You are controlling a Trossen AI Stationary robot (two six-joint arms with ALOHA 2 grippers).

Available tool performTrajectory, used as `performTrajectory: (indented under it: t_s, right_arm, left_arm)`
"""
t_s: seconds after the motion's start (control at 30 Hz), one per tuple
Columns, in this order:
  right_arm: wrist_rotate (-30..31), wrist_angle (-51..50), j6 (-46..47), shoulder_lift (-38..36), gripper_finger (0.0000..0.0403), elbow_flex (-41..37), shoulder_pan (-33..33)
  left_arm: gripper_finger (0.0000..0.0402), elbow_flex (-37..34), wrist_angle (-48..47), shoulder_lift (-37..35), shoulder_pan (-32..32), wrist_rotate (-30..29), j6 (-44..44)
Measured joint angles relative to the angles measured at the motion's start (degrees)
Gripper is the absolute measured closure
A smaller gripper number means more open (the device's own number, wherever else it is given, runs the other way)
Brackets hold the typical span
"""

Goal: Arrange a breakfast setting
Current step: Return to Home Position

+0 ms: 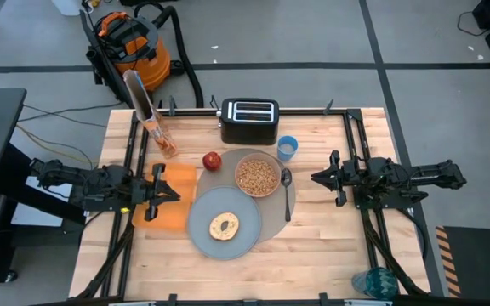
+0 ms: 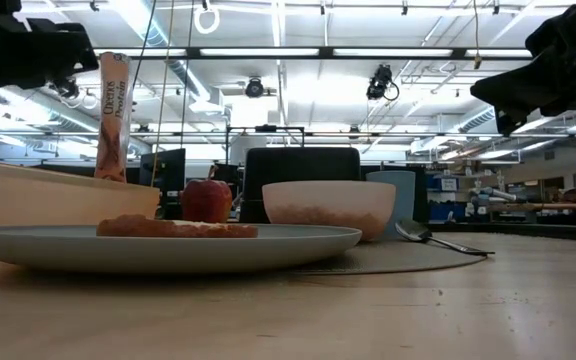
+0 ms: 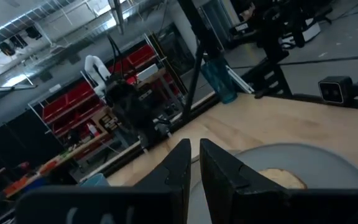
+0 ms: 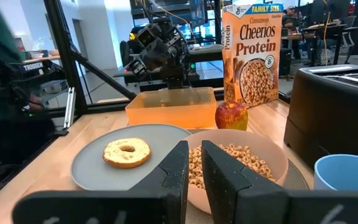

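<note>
The round grey placemat lies mid-table. The grey-blue plate rests on its near left part and carries the round toasted bread. The pale pink bowl, filled with cereal, stands on the mat's far part. The metal spoon lies at the mat's right edge, the blue cup beyond it, and the red apple left of the bowl. The orange box lies left of the plate. My left gripper is slightly open, raised over the box. My right gripper is slightly open, raised right of the spoon.
The black toaster stands at the far edge and the cereal box stands far left. Black frame rails run along both sides of the table. Bare wood lies at the near edge and on the right.
</note>
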Motion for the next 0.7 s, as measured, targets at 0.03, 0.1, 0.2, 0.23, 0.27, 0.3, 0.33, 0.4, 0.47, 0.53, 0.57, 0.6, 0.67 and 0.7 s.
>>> performTrajectory:
  t_s: [0.03, 0.1, 0.2, 0.23, 0.27, 0.3, 0.33, 0.4, 0.47, 0.53, 0.57, 0.6, 0.67, 0.7]
  right_arm:
    - [0.0, 0.0, 0.0, 0.0, 0.0351, 0.0, 0.0]
    - [0.0, 0.0, 0.0, 0.0, 0.0351, 0.0, 0.0]
    - [0.0, 0.0, 0.0, 0.0, 0.0351, 0.0, 0.0]
    - [0.0, 0.0, 0.0, 0.0, 0.0351, 0.0, 0.0]
    - [0.0, 0.0, 0.0, 0.0, 0.0351, 0.0, 0.0]
    - [0.0, 0.0, 0.0, 0.0, 0.0351, 0.0, 0.0]
    - [0.0, 0.0, 0.0, 0.0, 0.0351, 0.0, 0.0]
    - [0.0, 0.0, 0.0, 0.0, 0.0351, 0.0, 0.0]
    - [0.0, 0.0, 0.0, 0.0, 0.0351, 0.0, 0.0]
    - [0.0, 0.0, 0.0, 0.0, 0.0351, 0.0, 0.0]
    - [0.0, 0.0, 0.0, 0.0, 0.0351, 0.0, 0.0]
    - [0.0, 0.0, 0.0, 0.0, 0.0351, 0.0, 0.0]
    - [0.0, 0.0, 0.0, 0.0, 0.0351, 0.0, 0.0]
    - [0.0, 0.0, 0.0, 0.0, 0.0351, 0.0, 0.0]
  left_arm:
    - [0.0359, 0.0, 0.0, 0.0, 0.0, 0.0, -0.1]
    - [0.0359, 0.0, 0.1, 0.0, 0.0, 0.0, -1.2]
    - [0.0359, 0.0, 0.2, 0.0, 0.0, 0.0, -1.6]
    - [0.0359, 0.0, 0.3, 0.0, 0.0, 0.0, -1.7]
    - [0.0359, 0.0, 0.3, 0.0, 0.0, 0.0, -1.7]
    - [0.0359, 0.0, 0.4, 0.0, 0.0, 0.0, -1.7]
    - [0.0359, 0.0, 0.4, 0.0, 0.0, 0.0, -1.7]
    - [0.0359, 0.0, 0.4, 0.0, 0.0, 0.0, -1.8]
    - [0.0359, 0.0, 0.4, 0.0, 0.0, 0.0, -1.8]
    - [0.0359, 0.0, 0.4, 0.0, 0.0, 0.0, -1.8]
    - [0.0359, 0.0, 0.5, 0.0, 0.0, 0.0, -1.8]
    - [0.0359, 0.0, 0.5, 0.0, 0.0, 0.0, -1.8]
    - [0.0359, 0.0, 0.5, 0.0, 0.0, 0.0, -1.8]
    - [0.0359, 0.0, 0.5, 0.0, 0.0, 0.0, -1.8]
